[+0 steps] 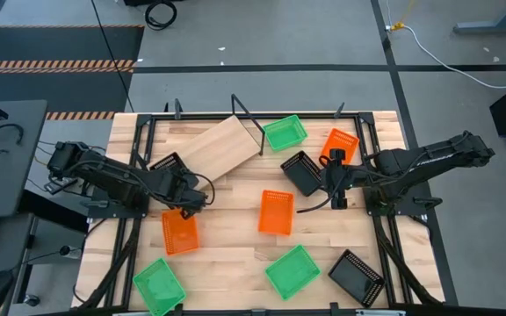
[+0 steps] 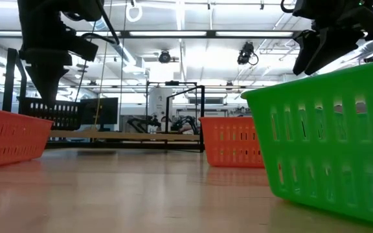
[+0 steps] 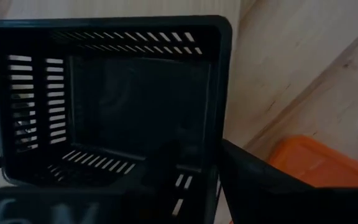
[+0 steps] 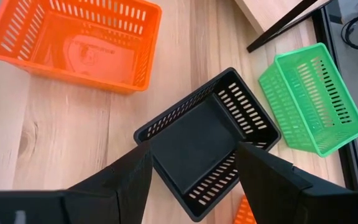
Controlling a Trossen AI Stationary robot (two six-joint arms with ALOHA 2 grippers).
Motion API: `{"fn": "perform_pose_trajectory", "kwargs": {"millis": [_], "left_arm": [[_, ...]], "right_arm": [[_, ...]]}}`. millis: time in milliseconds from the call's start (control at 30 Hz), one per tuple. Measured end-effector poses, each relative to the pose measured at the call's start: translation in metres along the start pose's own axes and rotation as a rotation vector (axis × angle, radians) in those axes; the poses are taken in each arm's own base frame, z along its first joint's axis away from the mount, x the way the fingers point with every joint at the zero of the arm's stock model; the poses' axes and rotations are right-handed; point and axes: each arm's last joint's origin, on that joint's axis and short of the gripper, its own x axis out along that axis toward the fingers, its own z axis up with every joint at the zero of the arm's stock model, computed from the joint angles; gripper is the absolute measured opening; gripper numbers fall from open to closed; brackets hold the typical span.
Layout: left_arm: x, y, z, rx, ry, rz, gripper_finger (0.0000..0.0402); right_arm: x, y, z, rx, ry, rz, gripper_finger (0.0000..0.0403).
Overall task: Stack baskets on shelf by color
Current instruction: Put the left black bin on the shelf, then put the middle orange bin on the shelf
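Tabletop (image 1: 235, 263): pale wood planks, smooth, slight sheen; shelf (image 1: 222, 147): lighter wood board w/ thin black metal rails; black basket (image 4: 207, 140): matt slotted plastic; orange basket (image 4: 73, 40) and green basket (image 4: 309, 99): glossier plastic, same slotted walls.

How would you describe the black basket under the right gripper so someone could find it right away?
Start at the tilted shelf at the table's far side, then go right past the green basket. The black basket lies just nearer, below the open right gripper. An orange basket sits on its right; the other black baskets lie elsewhere.
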Motion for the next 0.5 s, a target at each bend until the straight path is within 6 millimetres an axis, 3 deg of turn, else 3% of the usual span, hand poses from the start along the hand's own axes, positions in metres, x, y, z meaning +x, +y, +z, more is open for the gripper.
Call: {"fn": "perform_pose_trajectory", "kwargs": {"millis": [100, 200, 500], "left_arm": [[-0.001, 0.000, 0.000, -0.006, 0.005, -0.002, 0.0125], [-0.015, -0.001, 0.006, -0.008, -0.023, -0.029, 0.0126], [-0.099, -0.013, 0.037, -0.064, -0.286, -0.311, 0.0127]], "right_arm": [[0.000, 0.000, 0.000, 0.000, 0.001, 0.001, 0.0234], [0.000, 0.000, -0.001, -0.003, 0.009, 0.001, 0.0234], [0.000, -0.001, -0.002, 0.000, 0.019, -0.003, 0.0234]]}}
